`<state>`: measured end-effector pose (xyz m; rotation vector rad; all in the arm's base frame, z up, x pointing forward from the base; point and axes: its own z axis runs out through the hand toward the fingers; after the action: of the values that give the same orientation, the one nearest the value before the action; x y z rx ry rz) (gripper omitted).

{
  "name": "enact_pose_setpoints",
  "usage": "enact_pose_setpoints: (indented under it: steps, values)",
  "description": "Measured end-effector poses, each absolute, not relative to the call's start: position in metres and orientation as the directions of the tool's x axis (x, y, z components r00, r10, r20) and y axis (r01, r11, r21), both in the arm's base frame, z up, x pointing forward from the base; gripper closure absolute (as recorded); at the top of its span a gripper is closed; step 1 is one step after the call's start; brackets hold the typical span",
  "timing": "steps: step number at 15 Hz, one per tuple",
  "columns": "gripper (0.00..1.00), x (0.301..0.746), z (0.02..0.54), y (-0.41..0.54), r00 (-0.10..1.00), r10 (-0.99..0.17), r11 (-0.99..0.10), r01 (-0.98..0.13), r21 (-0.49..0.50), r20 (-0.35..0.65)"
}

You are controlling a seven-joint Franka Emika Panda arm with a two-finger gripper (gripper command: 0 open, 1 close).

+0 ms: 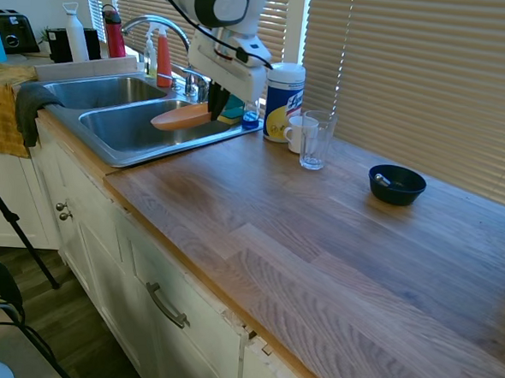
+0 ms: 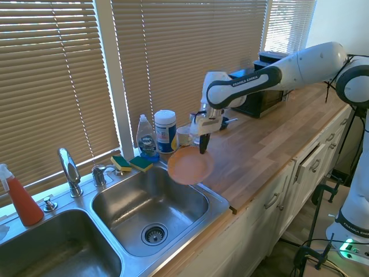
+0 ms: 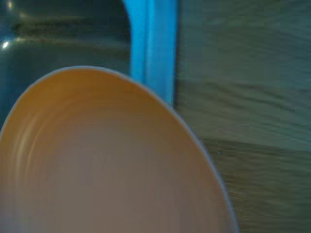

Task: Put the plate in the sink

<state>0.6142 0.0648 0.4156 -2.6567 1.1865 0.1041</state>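
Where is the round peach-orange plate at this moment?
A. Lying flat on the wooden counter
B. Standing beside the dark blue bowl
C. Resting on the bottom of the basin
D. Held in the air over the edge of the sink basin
D: the hand grips the round peach-orange plate by its rim, lifted above the rim of the stainless steel sink near the counter.

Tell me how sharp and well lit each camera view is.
First exterior view: sharp, daylight through the blinds, a bright sheen on the countertop. Second exterior view: clear, backlit by the blinds, plate and gripper easy to read. Wrist view: soft and blurred, with a bluish cast on the sink rim.
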Motion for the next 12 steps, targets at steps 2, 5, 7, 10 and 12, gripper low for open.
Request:
enact_pose_setpoints:
  steps: [2, 5, 7, 10, 12]
  values:
    - [1.0, 0.623, 0.399, 0.116, 0.683, -0.72, -0.67, -0.731, -0.129, -0.125]
    - [1.0, 0.642, 0.364, 0.188, 0.694, -0.714, -0.689, -0.72, -0.081, -0.093]
    - [1.0, 0.656, 0.349, 0.225, 0.699, -0.712, -0.695, -0.716, -0.065, -0.073]
    - [1.0, 0.676, 0.318, 0.256, 0.697, -0.714, -0.697, -0.717, -0.034, -0.063]
    - [0.0, 0.685, 0.29, 0.272, 0.693, -0.718, -0.694, -0.72, -0.01, -0.064]
